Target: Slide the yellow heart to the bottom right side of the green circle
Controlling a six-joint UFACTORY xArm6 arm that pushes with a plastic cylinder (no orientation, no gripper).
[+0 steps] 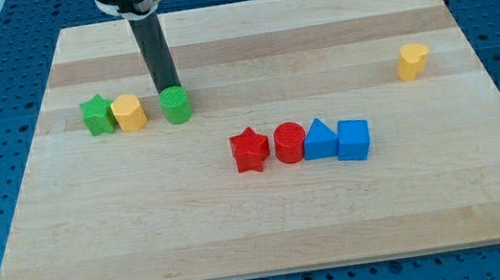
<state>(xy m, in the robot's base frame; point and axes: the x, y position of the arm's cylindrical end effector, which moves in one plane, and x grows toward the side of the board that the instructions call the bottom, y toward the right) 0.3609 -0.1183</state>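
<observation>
The green circle (175,105) lies at the board's upper left. My tip (169,90) stands right against the circle's top edge. Two yellow blocks are in view. One (129,112) lies just left of the circle, touching a green star (98,115). The other (412,61) sits alone near the view's right edge and looks like the heart, though neither shape is clear at this size.
A row of blocks lies in the middle of the wooden board (271,224): a red star (250,150), a red circle (289,143), a blue triangle (320,139) and a blue cube (353,140), touching side by side.
</observation>
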